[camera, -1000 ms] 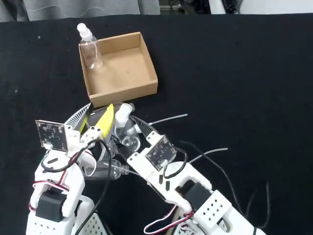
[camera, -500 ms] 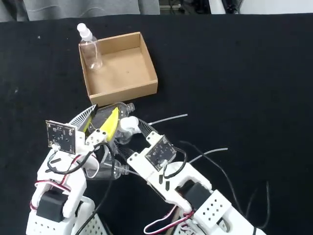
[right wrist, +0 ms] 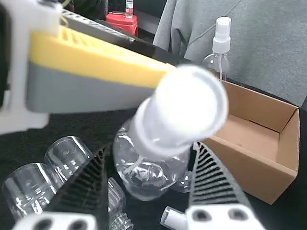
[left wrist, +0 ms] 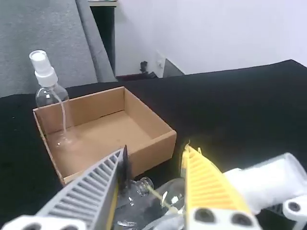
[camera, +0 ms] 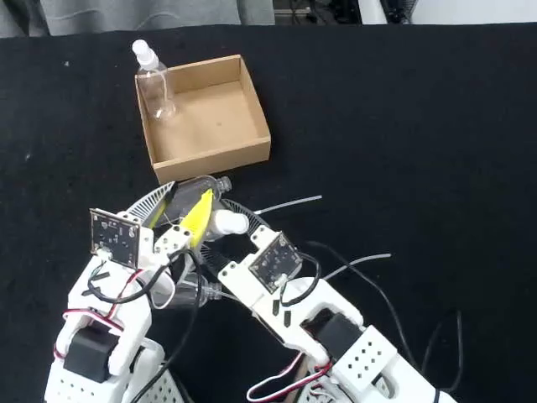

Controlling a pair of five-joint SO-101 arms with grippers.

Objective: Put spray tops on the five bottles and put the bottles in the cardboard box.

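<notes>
Left wrist view has the left gripper (left wrist: 154,158) with its grey and yellow fingers part open by a clear held bottle (left wrist: 160,199), the dip tube showing inside it. The bottle's white spray top (left wrist: 268,182) sticks out past the yellow finger. Right wrist view looks at that same top end-on. There the right gripper (right wrist: 149,146) has its black ribbed fingers nearly closed either side of the bottle's body. I can make out no pressing on it, but I read that gripper as most likely holding the bottle. In the high view the two grippers meet toward the 7 o'clock side of the table (camera: 419,126), with the top pointing to about 3 o'clock.

The cardboard box (camera: 214,159) sits close by at 12 o'clock from the grippers. One boxed bottle (camera: 155,88), top fitted, stands upright in the box's 10 o'clock corner.

As a judgement of progress, one bottle of five is finished, and a second has its top on but is not yet in the box. Uncapped bottles (right wrist: 67,153) lie on the table at 6 to 7 o'clock of the grippers. I count at least two, and overlap hides any others. A loose spray top (right wrist: 172,218) lies by them. Thin white tubes (camera: 289,202) at 3 to 4 o'clock look like the stems of more tops. Most of the capping and four placements remain.
</notes>
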